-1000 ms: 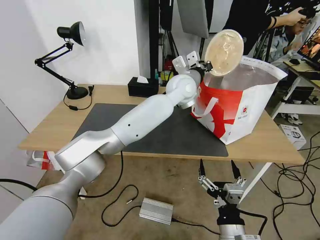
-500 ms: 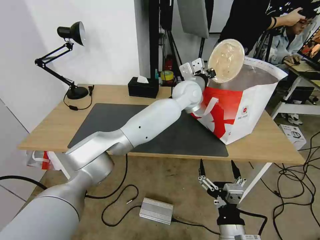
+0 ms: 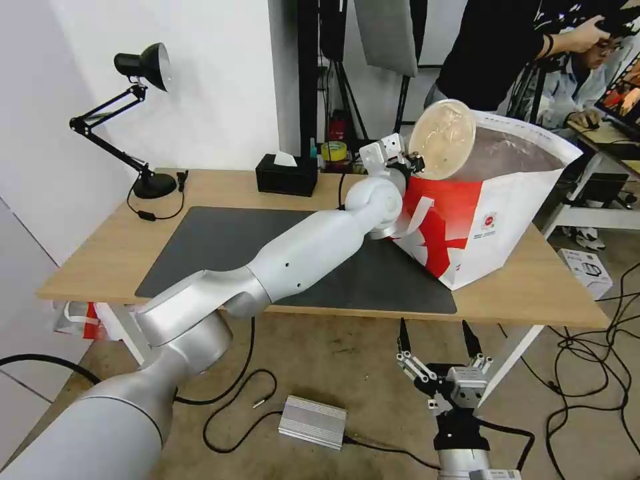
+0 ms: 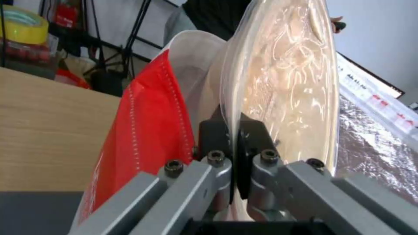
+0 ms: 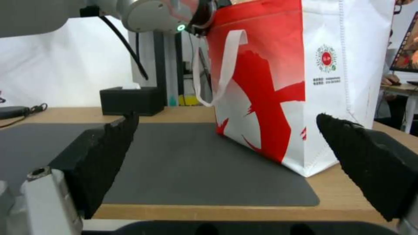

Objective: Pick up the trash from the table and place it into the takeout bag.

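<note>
Left gripper [image 3: 415,162]: I have it reaching across the table to the near top edge of the takeout bag, jaws pinched tight on the rim of the beige bowl; in the left wrist view the black pads [image 4: 216,132] clamp the thin rim between them.
Beige bowl [image 3: 442,139]: held on edge, its open face tipped toward my head camera, lower part just dipping inside the bag's mouth, upper part above the rim.
Takeout bag [image 3: 480,220]: red-and-white tote standing on the right end of the table, partly on the dark grey mat [image 3: 220,243], its mouth open and the silver foil lining [image 3: 513,153] showing; a white strap handle [image 3: 417,217] hangs down the red side by my left wrist.
Table [image 3: 107,257]: light wood; a black desk lamp [image 3: 137,120] stands at the far left corner and a black tissue box [image 3: 287,175] at the back edge.
Right gripper [image 3: 437,360]: parked low in front of the table edge, above tabletop height, fingers [image 5: 109,143] spread wide and holding nothing; its wrist view looks level across the mat at the bag's side.
</note>
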